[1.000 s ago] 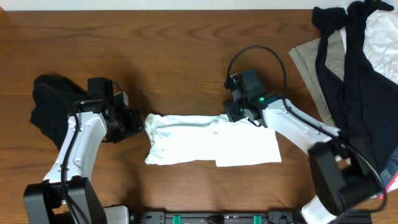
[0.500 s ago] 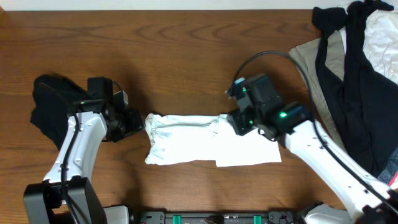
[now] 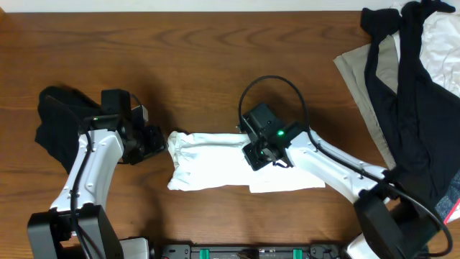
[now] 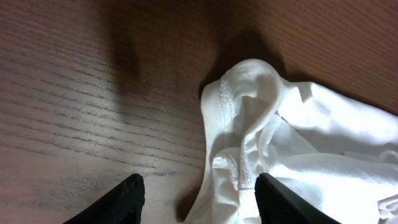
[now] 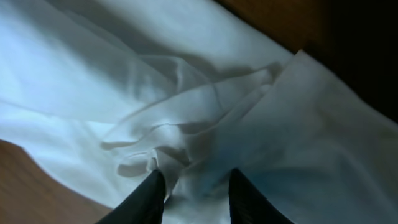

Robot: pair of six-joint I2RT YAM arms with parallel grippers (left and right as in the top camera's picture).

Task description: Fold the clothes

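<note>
The white T-shirt (image 3: pixel 212 167) lies folded into a wide band at the table's middle front. It also shows in the left wrist view (image 4: pixel 311 143) and the right wrist view (image 5: pixel 93 68). My left gripper (image 3: pixel 161 142) (image 4: pixel 202 202) is open at the shirt's left end, with the bunched hem below its fingers. My right gripper (image 3: pixel 260 154) (image 5: pixel 196 199) is down on the shirt's upper middle, its fingers still part open over a bunched fold of white fabric. A black garment (image 3: pixel 54 119) lies at the far left, behind my left arm.
A pile of clothes fills the right back corner: a black piece (image 3: pixel 410 93), a beige piece (image 3: pixel 356 68) and a white piece (image 3: pixel 442 36). The wooden table (image 3: pixel 215 65) shows bare behind the shirt.
My right gripper has moved left and toward the front, from the shirt's upper right edge onto its middle. The left arm has not moved.
</note>
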